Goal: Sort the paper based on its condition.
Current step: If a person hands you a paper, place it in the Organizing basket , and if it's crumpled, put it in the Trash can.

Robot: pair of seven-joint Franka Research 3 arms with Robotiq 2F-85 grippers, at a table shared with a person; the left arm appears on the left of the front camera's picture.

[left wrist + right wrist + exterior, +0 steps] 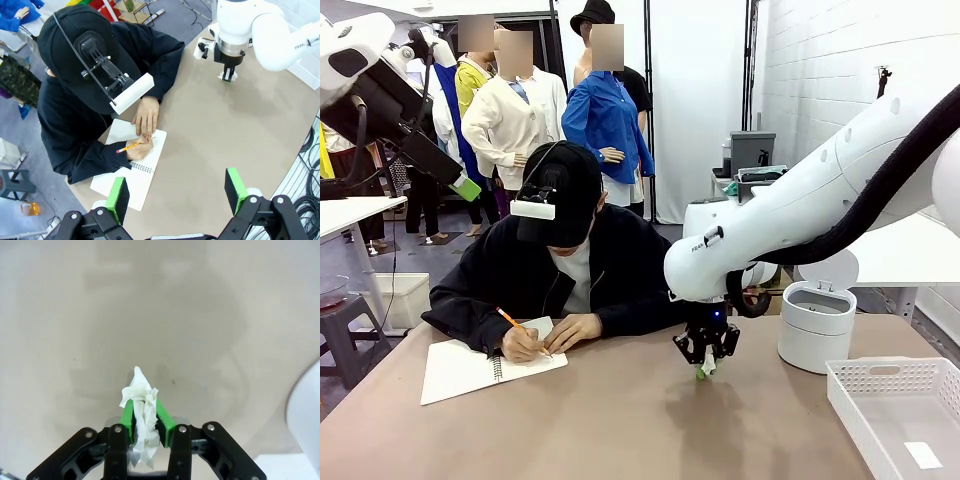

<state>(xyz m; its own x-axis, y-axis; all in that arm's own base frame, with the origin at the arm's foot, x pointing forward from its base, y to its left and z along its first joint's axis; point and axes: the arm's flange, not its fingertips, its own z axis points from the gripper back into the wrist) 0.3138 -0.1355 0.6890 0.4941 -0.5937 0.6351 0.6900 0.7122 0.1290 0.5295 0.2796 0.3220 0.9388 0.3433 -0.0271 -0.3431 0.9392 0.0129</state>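
Note:
A small white crumpled paper wad point(141, 412) is pinched between the green pads of my right gripper point(144, 415), which is shut on it. In the front view that gripper point(705, 367) hangs just above the brown table point(620, 420), left of the round white bin point(816, 325). From the left wrist view the right gripper point(227, 76) points down at the table. My left gripper point(175, 192) is open, high above the table, with nothing between its fingers.
A person in black writes with a pencil point(515, 327) in a white spiral notebook point(470, 368) at the table's far left. A white perforated tray point(905, 415) sits at the front right. The bin's lid point(830, 270) stands up.

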